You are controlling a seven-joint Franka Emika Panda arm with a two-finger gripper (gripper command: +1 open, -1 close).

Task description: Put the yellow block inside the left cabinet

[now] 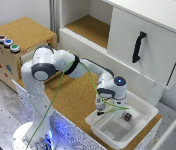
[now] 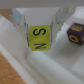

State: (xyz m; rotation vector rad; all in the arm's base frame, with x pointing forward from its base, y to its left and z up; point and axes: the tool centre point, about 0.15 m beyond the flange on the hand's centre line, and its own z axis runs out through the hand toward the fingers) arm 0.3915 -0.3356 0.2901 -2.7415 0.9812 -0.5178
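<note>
A white robot arm [image 1: 53,67] is seen reaching down into a white tray [image 1: 140,107] that rests on a cork-covered table [image 1: 73,97]. In the wrist view, the gripper [image 2: 39,22] is shown with its two fingers [image 2: 19,21] spread just wide enough to flank a yellow block [image 2: 39,38], one finger at each side. The block is marked with a black letter S on one visible face and an N on another. The finger pads press the block between them. The block is held clear of the tray's white floor. A dark purple block [image 2: 76,33] with a yellowish marking is seen near it in the same tray, apart from the gripper.

In the exterior view, the left cabinet [image 1: 90,27] is shown behind the table, open-fronted, with white walls and a brown cork floor. Beside it, on the exterior view's right, a white door [image 1: 145,45] with a black handle [image 1: 138,46] is seen. A cork-topped wooden box [image 1: 20,45] bearing coloured buttons [image 1: 8,43] stands on the exterior view's left.
</note>
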